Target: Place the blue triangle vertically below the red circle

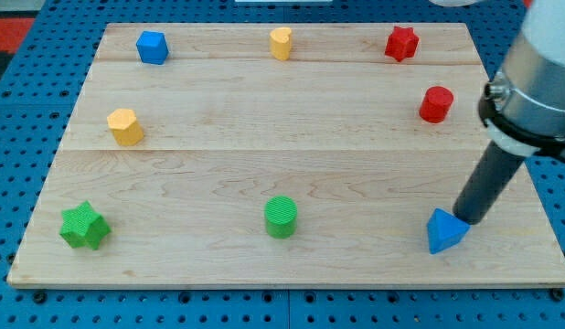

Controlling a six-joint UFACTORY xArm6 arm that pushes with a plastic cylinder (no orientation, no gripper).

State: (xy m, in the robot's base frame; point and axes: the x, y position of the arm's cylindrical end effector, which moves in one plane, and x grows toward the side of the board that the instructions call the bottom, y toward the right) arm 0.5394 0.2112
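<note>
The blue triangle (444, 231) lies near the board's bottom right corner. The red circle (436, 104) stands at the view's right, well above it and almost in line with it. My tip (465, 217) is at the end of the dark rod that slants down from the upper right. It rests against the triangle's upper right side.
On the wooden board (282, 164) there are also a red star (401, 43) at top right, a yellow heart (281, 42) at top middle, a blue block (152, 47) at top left, a yellow block (125, 126) at left, a green star (84, 226) at bottom left and a green circle (281, 217) at bottom middle.
</note>
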